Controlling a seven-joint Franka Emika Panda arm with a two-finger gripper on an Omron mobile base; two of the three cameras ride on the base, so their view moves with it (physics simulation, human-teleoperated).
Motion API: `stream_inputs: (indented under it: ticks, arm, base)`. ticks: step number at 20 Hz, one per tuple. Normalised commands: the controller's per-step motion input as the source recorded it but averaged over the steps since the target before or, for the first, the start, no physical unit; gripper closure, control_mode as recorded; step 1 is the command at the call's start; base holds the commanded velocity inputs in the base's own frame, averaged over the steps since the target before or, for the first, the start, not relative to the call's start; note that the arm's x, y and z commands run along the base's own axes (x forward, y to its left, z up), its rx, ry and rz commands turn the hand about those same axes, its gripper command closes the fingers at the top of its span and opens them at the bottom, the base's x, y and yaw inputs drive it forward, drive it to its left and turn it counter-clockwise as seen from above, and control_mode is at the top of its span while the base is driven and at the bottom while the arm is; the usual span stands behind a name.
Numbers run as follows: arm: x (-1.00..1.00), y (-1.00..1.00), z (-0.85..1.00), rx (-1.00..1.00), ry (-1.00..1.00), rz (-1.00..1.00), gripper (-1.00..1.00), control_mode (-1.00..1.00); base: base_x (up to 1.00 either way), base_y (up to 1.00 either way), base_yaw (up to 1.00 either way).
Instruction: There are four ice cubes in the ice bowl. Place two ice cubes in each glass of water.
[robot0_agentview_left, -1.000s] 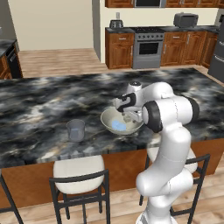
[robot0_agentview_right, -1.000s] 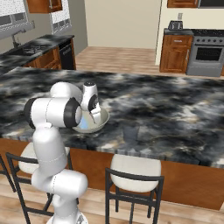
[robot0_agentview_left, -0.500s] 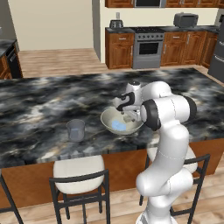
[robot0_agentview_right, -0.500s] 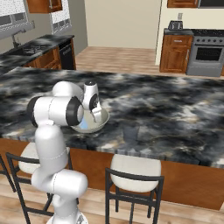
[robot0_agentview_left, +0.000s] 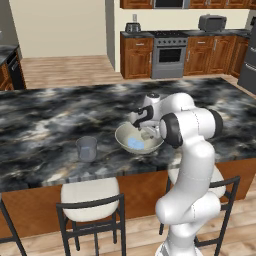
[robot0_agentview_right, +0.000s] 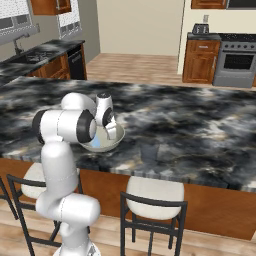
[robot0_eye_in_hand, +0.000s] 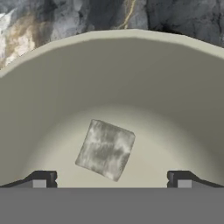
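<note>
Ice cube (robot0_eye_in_hand: 105, 149) lies in ice bowl (robot0_eye_in_hand: 109, 74); claw (robot0_eye_in_hand: 111, 180) spread wide above.

I am working in a rendered home kitchen. The gripper (robot0_agentview_left: 145, 131) hangs over a long island counter (robot0_agentview_left: 45, 125) of dark marbled stone, with cushioned bar stools (robot0_agentview_left: 90, 200) tucked under its near edge, below the gripper. Well beyond the gripper, a stainless range (robot0_agentview_left: 169, 55) sits between reddish wood cabinets (robot0_agentview_left: 136, 57), which carry a toaster (robot0_agentview_left: 133, 26) and a toaster (robot0_agentview_left: 212, 22) oven. Far off to the gripper's left I see a sink counter (robot0_agentview_right: 30, 57) beneath a window (robot0_agentview_right: 15, 20). Wood plank flooring (robot0_agentview_left: 65, 70) runs between.
</note>
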Motion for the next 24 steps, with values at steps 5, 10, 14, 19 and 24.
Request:
stream_inputs:
  ticks: [5,10,14,19,24]
  arm:
    - [0.01,0.0,-0.18,0.0,0.0,0.0,-1.0,-1.0]
    - [0.01,0.0,-0.12,0.0,0.0,0.0,-1.0,-1.0]
    - [0.05,0.0,-0.08,0.0,0.0,0.0,-1.0,-1.0]
    - [0.05,0.0,-0.06,0.0,0.0,0.0,-1.0,-1.0]
    - [0.08,0.0,-0.06,0.0,0.0,0.0,-1.0,-1.0]
  base:
    - [0.0,0.0,0.0]
    - [0.0,0.0,0.0]
    - [0.0,0.0,0.0]
    - [0.0,0.0,0.0]
    - [0.0,0.0,0.0]
